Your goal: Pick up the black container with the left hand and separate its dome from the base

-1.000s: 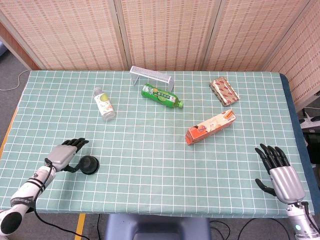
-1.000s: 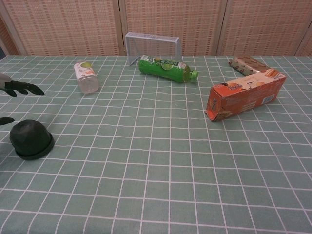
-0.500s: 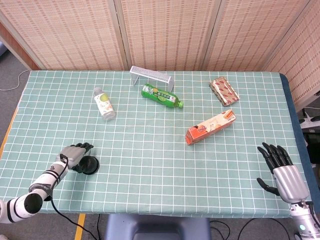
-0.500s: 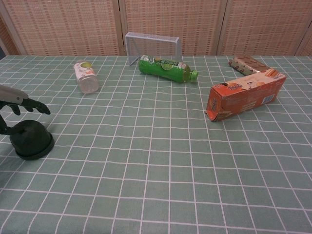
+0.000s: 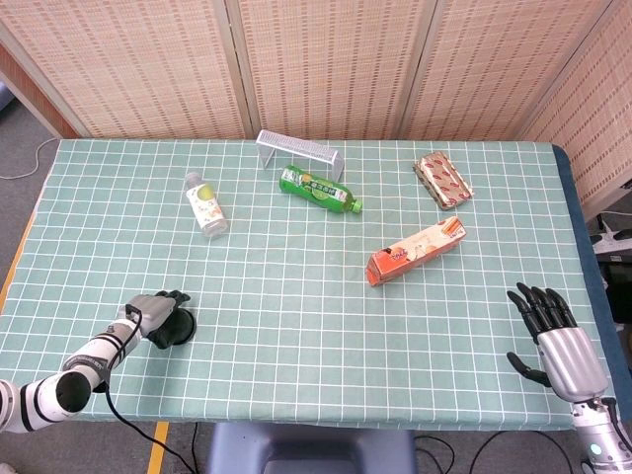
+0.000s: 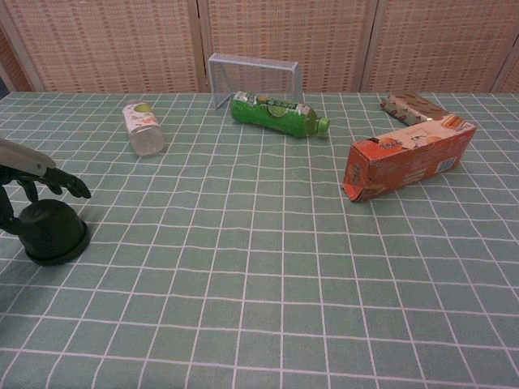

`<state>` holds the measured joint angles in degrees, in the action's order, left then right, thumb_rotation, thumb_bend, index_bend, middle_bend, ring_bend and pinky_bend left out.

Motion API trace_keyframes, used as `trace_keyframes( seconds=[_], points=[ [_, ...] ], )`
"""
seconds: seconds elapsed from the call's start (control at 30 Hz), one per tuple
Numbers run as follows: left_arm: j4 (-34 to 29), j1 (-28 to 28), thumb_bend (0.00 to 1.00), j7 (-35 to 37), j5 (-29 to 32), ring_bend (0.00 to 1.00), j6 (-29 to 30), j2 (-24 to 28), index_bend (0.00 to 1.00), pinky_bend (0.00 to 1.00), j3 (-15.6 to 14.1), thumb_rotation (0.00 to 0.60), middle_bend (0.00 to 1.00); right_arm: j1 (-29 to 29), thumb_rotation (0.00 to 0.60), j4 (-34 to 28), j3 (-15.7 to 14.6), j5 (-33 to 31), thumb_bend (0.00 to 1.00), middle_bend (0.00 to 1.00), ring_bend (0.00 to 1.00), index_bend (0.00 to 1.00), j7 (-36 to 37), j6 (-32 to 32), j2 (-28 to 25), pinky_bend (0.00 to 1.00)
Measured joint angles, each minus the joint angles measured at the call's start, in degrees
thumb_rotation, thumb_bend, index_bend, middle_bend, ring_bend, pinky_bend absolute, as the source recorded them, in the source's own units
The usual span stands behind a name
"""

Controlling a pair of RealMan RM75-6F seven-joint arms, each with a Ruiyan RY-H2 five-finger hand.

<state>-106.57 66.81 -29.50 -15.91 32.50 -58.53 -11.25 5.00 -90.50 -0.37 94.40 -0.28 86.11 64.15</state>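
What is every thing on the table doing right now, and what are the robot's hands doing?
Black domed container: upright, closed, on the table.
Left hand: over the container's dome, fingers still open round it; grip unclear.
Right hand: open, holding nothing.
Green plastic bottle: lying down, capped.
Small clear bottle: lying down.
Orange carton: lying on its side.
Brown snack packet: lying flat.
Wire rack: standing.

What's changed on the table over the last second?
The left hand has come down over the black container, its fingers now draped across the dome; a firm grip is not clear. The container sits where it was. The right hand stays open near the table edge; bottles and cartons unmoved.
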Motion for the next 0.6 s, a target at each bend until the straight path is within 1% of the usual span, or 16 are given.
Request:
trace_keyframes(
  seconds=[0.2, 0.4, 0.6],
  points=[
    [0.1, 1.2, 0.39, 2.1, -0.7, 0.00, -1.0, 0.1, 0.00, 0.17, -1.5, 0.600, 0.00, 0.1, 0.600, 0.0, 0.1, -0.3, 0.17, 0.00, 0.00, 0.00, 0.3, -0.3, -0.1, 0.00],
    [1.7, 2.5, 0.39, 3.4, -0.6, 0.00, -2.1, -1.0, 0.00, 0.17, -3.1, 0.600, 0.00, 0.0, 0.600, -0.2, 0.0, -0.1, 0.17, 0.00, 0.00, 0.00, 1.1, -0.1, -0.3, 0.00],
    [3.5, 5.2, 0.39, 4.2, 0.4, 0.00, -4.3, -2.2, 0.00, 0.17, -5.9, 0.600, 0.00, 0.0, 0.600, -0.3, -0.5, 0.5, 0.17, 0.00, 0.00, 0.00, 1.8, -0.3, -0.7, 0.00]
  ],
)
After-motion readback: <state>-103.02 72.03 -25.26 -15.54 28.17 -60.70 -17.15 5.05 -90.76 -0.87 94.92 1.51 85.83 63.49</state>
